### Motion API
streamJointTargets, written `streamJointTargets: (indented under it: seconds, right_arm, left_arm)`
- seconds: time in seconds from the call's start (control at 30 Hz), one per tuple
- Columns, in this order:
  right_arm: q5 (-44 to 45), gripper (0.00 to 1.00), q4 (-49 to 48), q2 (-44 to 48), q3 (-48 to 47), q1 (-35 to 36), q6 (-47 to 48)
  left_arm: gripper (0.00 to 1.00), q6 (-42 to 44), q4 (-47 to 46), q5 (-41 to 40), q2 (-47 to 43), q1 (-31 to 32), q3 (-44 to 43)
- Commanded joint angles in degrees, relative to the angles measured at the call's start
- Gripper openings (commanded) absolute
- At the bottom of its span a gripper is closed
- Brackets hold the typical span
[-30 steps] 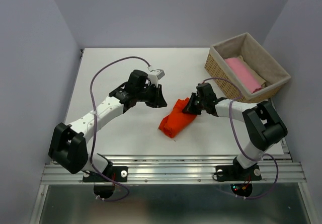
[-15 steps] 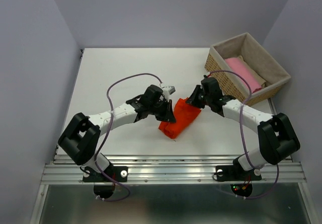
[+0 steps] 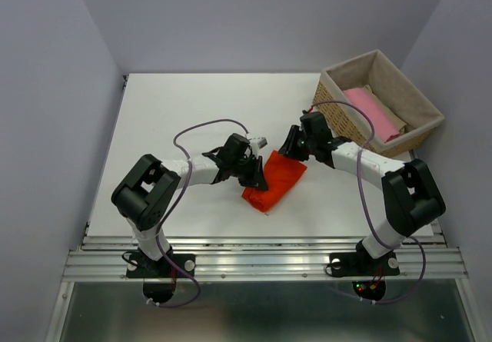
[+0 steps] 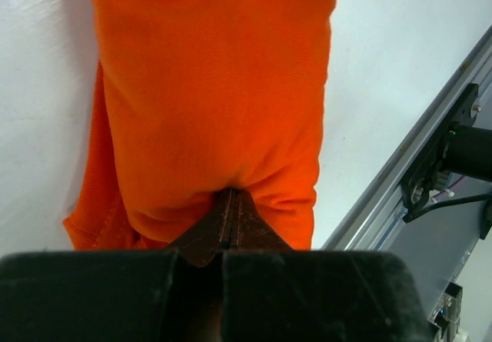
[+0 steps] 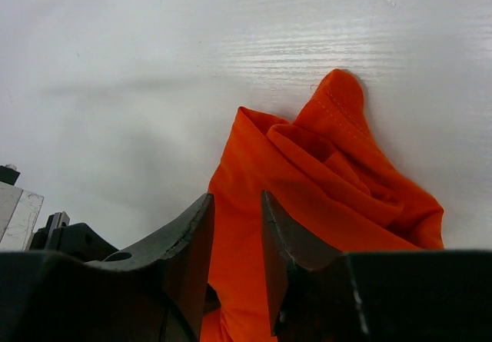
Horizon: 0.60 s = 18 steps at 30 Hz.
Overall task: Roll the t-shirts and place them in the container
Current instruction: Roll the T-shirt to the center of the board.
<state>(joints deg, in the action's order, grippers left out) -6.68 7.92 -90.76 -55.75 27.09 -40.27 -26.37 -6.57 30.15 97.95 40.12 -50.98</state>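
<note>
A bright orange-red t-shirt [image 3: 277, 179] lies bundled into a short, loose roll on the white table [image 3: 177, 111] between the two arms. My left gripper [image 3: 261, 180] is at its left side. In the left wrist view the gripper [image 4: 232, 196] is shut, its tips pressed into a pucker of the orange fabric [image 4: 215, 88]. My right gripper [image 3: 290, 150] is at the roll's upper right end. There its fingers [image 5: 237, 200] stand apart, with a fold of the t-shirt [image 5: 323, 180] running between them. A pale pink t-shirt [image 3: 373, 113] lies in the basket.
The wicker basket [image 3: 337, 110] with its beige liner stands at the back right, close behind my right arm. An aluminium rail [image 3: 261, 263] runs along the near table edge. Grey walls close in the table on three sides.
My left gripper came down onto the orange t-shirt and shut against it. My right gripper parted its fingers at the upper right end and shifted slightly back.
</note>
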Motion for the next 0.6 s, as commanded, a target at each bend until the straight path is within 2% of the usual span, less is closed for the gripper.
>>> streamJointTargets:
  seconds: [0.0,0.17,0.3,0.43,0.47,0.53,0.57]
  right_arm:
    - [-0.3,0.37,0.5,-2.1,-3.8,0.4,3.1]
    - [0.6,0.37,1.7,-2.0,-3.4,0.4,3.8]
    - [5.7,0.38,3.3,2.9,-1.2,0.4,3.6]
    - [10.0,0.43,5.0,8.0,1.2,-0.6,3.9]
    - [9.8,0.46,5.3,9.5,2.4,-1.8,3.5]
    - [9.3,0.47,5.2,10.9,3.9,-2.9,3.2]
    - [8.3,0.49,5.2,12.0,4.8,-3.5,2.7]
  left_arm:
    - [0.0,3.4,-1.1,-1.0,1.9,-1.3,-0.2]
    - [0.0,4.8,2.5,0.5,3.1,-1.3,-2.3]
    - [0.0,3.6,3.6,3.0,-5.4,-1.3,-4.5]
    - [0.0,5.8,11.1,-0.9,-10.1,-1.4,-10.9]
    - [0.11,7.2,13.3,-1.8,-8.8,-1.7,-13.8]
    - [0.26,8.4,15.2,-2.8,-6.4,-2.2,-16.2]
    - [0.4,9.7,16.2,-3.4,-5.0,-2.6,-19.0]
